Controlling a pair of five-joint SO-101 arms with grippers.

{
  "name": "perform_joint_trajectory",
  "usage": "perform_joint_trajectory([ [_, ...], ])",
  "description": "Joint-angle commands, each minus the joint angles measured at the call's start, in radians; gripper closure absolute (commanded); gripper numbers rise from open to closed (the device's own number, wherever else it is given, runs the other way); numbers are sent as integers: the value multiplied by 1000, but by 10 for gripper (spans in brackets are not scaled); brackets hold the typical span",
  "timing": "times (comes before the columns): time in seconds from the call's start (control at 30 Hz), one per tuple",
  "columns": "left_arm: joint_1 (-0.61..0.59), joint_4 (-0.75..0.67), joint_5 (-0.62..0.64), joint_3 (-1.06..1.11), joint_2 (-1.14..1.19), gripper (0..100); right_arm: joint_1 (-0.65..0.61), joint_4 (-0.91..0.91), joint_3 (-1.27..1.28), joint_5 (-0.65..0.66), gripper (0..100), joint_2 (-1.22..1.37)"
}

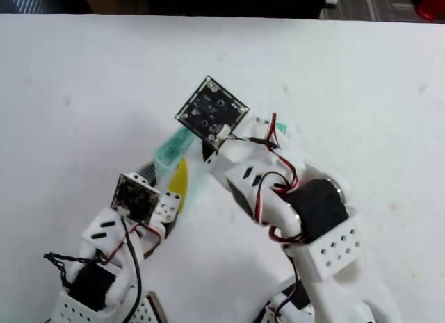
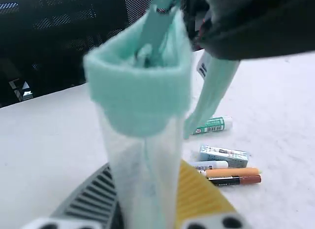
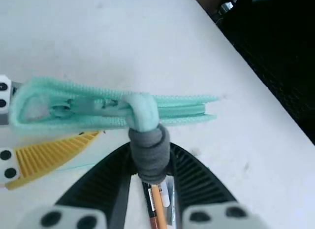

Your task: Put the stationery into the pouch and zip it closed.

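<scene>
— Where is the pouch?
— Upright, pinched in the left gripper. The right gripper nips its grey zip pull.
— And the stationery?
— Outside, lying on the table just beside the pouch.

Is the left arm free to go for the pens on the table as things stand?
Probably not. The left arm has its jaws shut on the pouch, and the pens lie on the table beyond it; it would have to let go first.
</scene>
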Motion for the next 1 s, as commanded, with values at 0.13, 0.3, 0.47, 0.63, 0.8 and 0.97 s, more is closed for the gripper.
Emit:
perform_joint_trajectory([
  [0.13, 16, 6, -3, -3, -2, 978, -5, 1, -129, -11, 981, 1],
  [0.3, 111, 46, -69, 0, -2, 978, -5, -25, -127, -5, 981, 2],
  [0.47, 77, 37, -75, -3, -2, 978, -4, -12, -126, -3, 981, 2],
  [0.63, 45, 37, -75, -5, -2, 978, 2, -12, -124, -2, 981, 5],
  [0.8, 44, 66, -75, -34, -2, 979, 5, -18, -126, -2, 981, 61],
  [0.97, 44, 127, -75, -80, -2, 979, 101, -18, -193, -2, 981, 134],
])
